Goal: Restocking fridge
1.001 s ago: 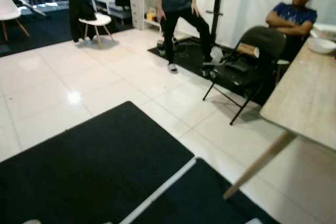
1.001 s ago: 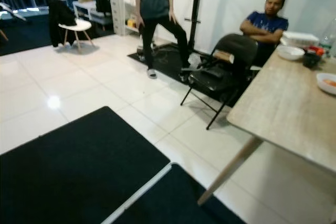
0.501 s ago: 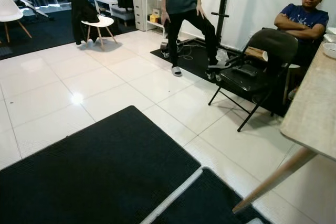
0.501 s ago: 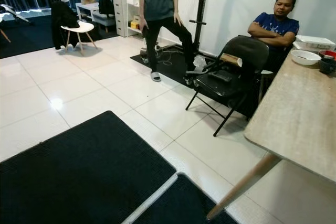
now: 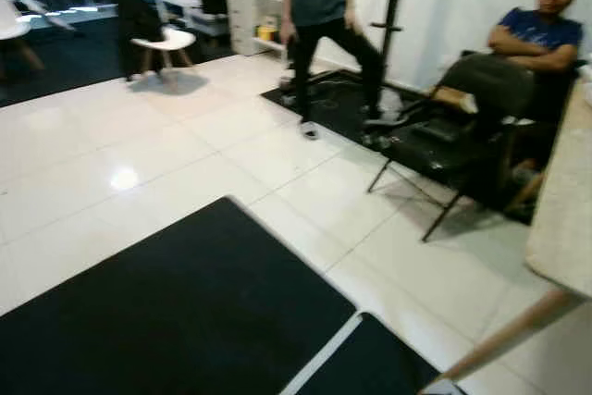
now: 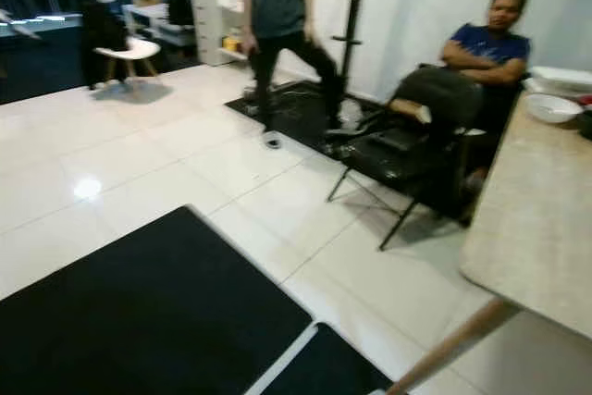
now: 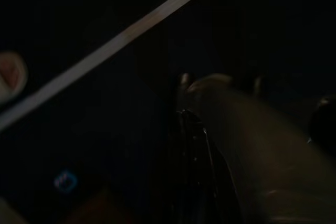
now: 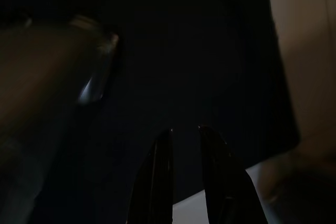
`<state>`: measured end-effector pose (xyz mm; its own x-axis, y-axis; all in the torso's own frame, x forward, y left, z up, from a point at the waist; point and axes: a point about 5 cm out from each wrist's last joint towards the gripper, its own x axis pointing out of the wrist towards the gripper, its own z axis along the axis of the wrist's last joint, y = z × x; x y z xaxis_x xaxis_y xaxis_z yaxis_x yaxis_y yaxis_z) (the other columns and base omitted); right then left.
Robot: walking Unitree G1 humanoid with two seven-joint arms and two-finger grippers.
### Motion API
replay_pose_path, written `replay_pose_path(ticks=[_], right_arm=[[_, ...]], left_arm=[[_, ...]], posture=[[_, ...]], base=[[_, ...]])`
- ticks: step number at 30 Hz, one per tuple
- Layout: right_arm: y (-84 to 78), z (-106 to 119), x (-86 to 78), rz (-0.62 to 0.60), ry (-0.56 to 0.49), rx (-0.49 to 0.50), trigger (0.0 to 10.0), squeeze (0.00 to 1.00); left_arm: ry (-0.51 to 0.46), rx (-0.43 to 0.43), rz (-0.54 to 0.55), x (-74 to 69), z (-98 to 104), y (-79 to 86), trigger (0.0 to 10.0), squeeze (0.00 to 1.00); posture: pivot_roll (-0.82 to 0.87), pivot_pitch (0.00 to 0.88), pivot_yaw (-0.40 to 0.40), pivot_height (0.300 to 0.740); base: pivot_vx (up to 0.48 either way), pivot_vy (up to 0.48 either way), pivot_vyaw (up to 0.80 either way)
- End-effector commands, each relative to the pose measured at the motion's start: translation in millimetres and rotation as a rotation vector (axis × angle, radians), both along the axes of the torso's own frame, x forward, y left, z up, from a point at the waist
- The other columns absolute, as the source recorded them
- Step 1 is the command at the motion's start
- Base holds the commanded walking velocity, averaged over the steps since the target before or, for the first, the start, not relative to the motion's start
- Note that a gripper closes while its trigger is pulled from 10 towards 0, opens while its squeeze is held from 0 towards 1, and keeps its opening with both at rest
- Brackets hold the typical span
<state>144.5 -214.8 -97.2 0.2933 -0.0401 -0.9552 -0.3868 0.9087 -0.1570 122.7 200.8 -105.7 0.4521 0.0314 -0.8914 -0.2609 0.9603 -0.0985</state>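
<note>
My right gripper (image 8: 186, 131) hangs low over a black floor mat, its two black fingers (image 8: 157, 182) close together with nothing between them. My left arm hangs idle in the dark above the same matting, where a pale strip of floor (image 7: 115, 45) crosses between two mats. The head views are blurred and look across a room of white tiles (image 5: 185, 136).
Two black mats (image 5: 185, 312) lie just ahead. A light wooden table (image 6: 546, 219) with a slanted leg (image 6: 453, 349) and a bowl (image 6: 552, 108) stands right. Beyond are a black folding chair (image 5: 444, 136), a seated person (image 5: 541, 30), a standing person (image 5: 319, 6) and a white chair (image 5: 162, 43).
The camera has swung, so the table sits further right in the head views, which have gone blurry. The standing person has kept the same stance.
</note>
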Motion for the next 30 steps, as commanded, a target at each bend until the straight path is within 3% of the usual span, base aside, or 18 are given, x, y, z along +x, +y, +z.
replay_pose_path(ticks=[1, 26, 30], right_arm=[[-4.4, 3.2, 6.6, -0.003, -0.024, -0.021, 10.0, 0.00], [-4.8, 3.2, 6.4, -0.001, -0.019, -0.025, 10.0, 0.00], [-5.0, 3.2, 6.1, -0.008, -0.017, -0.025, 10.0, 0.00]], left_arm=[[0.000, 0.005, -0.001, -0.5, 0.1, 1.6, 10.0, 0.00], [0.000, -0.001, 0.000, -0.1, -0.2, -1.0, 10.0, 0.00], [-0.001, -0.003, 0.000, 0.2, -0.2, -1.8, 10.0, 0.00]], posture=[[-0.08, 0.000, 0.006, 0.740], [-0.08, 0.000, 0.007, 0.740], [-0.08, 0.000, 0.004, 0.740]], base=[[0.292, 0.000, 0.00], [0.292, 0.000, 0.00], [0.291, 0.000, -0.77]])
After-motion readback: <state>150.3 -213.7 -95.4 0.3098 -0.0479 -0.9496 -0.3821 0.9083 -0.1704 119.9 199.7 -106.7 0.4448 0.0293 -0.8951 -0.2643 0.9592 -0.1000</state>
